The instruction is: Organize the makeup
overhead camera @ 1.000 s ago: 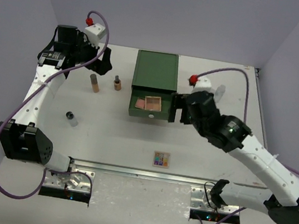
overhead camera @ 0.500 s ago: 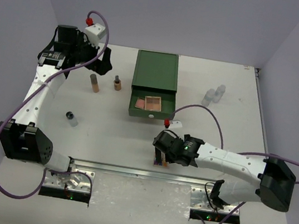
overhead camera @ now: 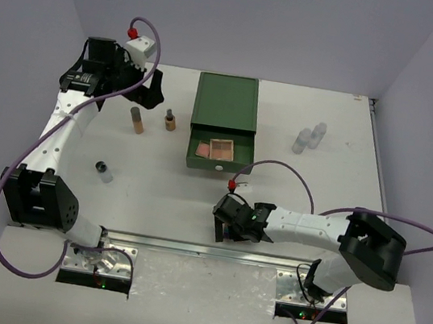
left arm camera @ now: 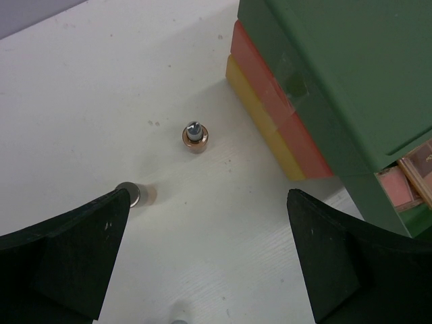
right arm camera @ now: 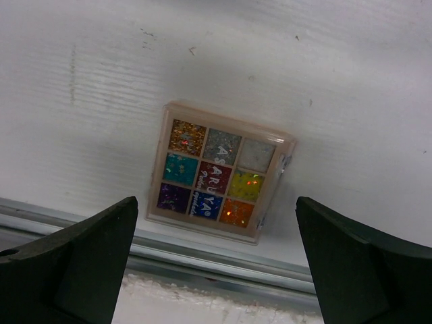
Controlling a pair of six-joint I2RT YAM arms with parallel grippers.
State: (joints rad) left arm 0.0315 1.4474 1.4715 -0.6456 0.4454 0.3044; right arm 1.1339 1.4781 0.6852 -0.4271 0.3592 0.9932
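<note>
The square multicolour eyeshadow palette (right arm camera: pixel 219 172) lies flat near the table's front edge. My right gripper (right arm camera: pixel 216 263) is open above it, with one finger on each side and touching nothing. In the top view the right gripper (overhead camera: pixel 228 227) covers the palette. My left gripper (overhead camera: pixel 147 90) is open and empty, raised at the back left. Below it stand two peach tubes (left arm camera: pixel 194 136) (left arm camera: pixel 131 195), also in the top view (overhead camera: pixel 170 120) (overhead camera: pixel 136 120). Two pink-tan compacts (overhead camera: pixel 217 149) lie in the open green drawer. Two clear bottles (overhead camera: pixel 308 138) stand at the right.
The three-drawer box (overhead camera: pixel 224 110) stands at the back centre, its green top drawer pulled out; its orange and yellow drawers (left arm camera: pixel 270 88) are closed. A small dark-capped bottle (overhead camera: pixel 103 170) stands at the left. A metal rail (right arm camera: pixel 202 253) runs along the front edge, just beyond the palette.
My right arm swung from beside the open drawer down to the front edge and now hovers over the palette. The left arm has barely moved.
</note>
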